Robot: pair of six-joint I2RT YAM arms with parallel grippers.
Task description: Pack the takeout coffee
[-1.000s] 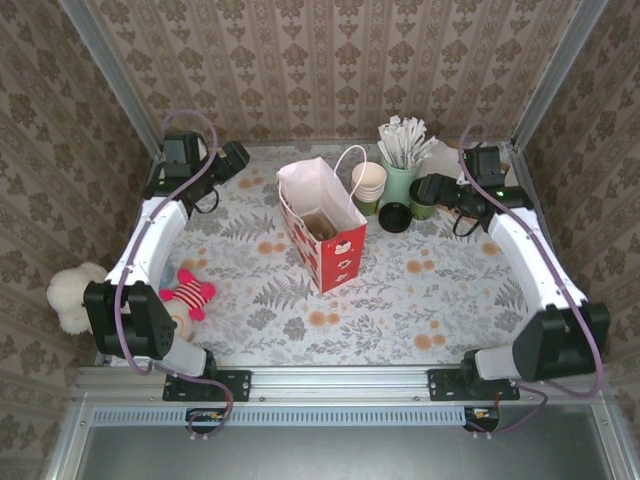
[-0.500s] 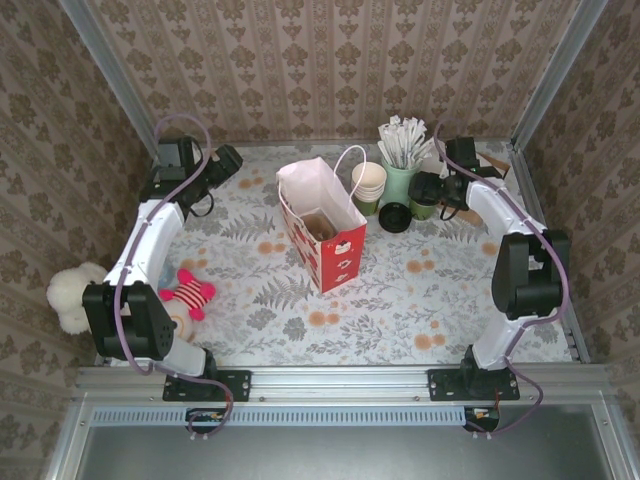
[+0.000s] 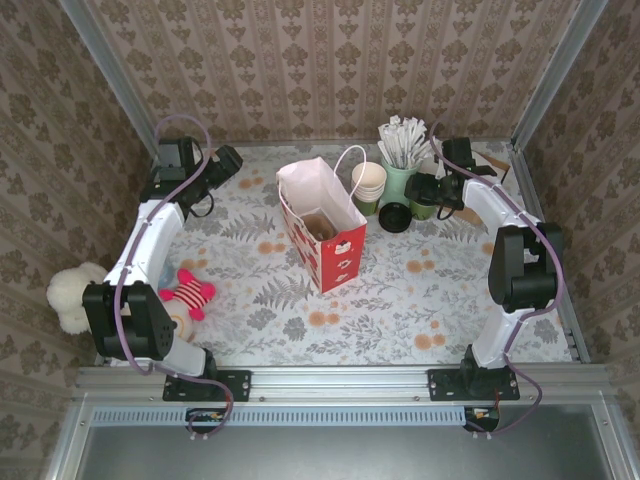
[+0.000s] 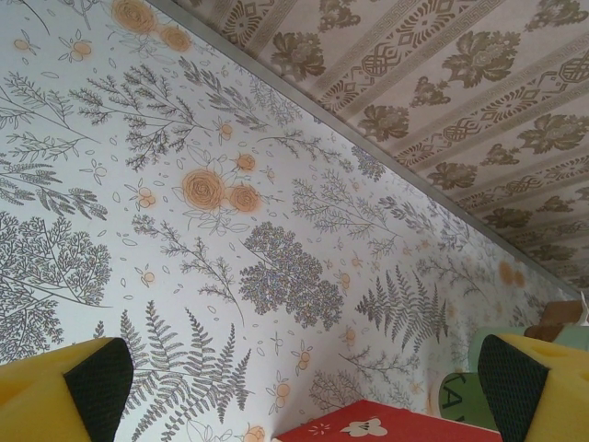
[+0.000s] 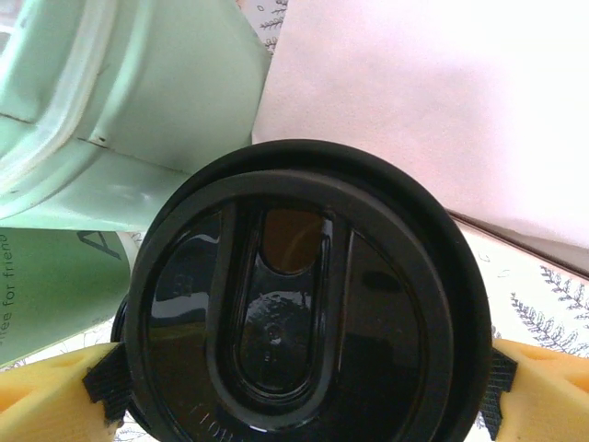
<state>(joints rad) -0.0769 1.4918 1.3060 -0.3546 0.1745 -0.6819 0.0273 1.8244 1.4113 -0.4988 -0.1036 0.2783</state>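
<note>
The top external view is bright and even, lit softly from above, and the worktop carries only faint shadows. In the left wrist view the floral print is crisp mid-frame, while the yellow fingertips of the left end effector blur in the lower corners. In the right wrist view the takeout coffee lid shows pale glare streaks. A pale surface at upper right is washed out.

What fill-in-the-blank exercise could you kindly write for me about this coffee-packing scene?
The right gripper straddles the takeout coffee, whose lid is ___.
The paper bag standing mid-table is ___ in colour.
On the left gripper, the jaws stand ___, with nothing between them.
Missing words: black, red, open.
</note>
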